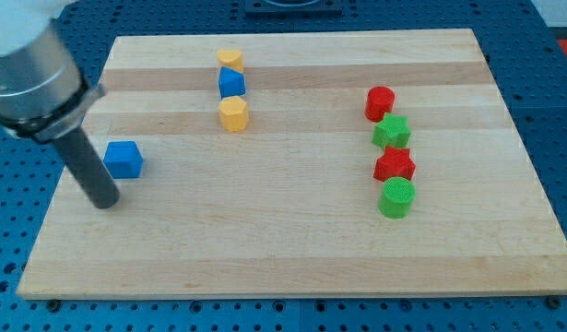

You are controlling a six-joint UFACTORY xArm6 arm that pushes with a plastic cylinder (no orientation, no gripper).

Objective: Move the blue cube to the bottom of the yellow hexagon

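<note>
The blue cube (124, 159) sits on the wooden board (292, 240) at the view's left. The yellow hexagon (233, 114) lies well to its upper right, below a second blue block (231, 83) and another yellow block (230, 59) in one short column. My tip (105, 204) rests on the board just below and to the left of the blue cube, a small gap apart from it.
On the view's right a column of blocks runs top to bottom: a red cylinder (380, 102), a green star (391, 131), a red star (394, 166), a green cylinder (396, 197). The board's left edge is close to my tip.
</note>
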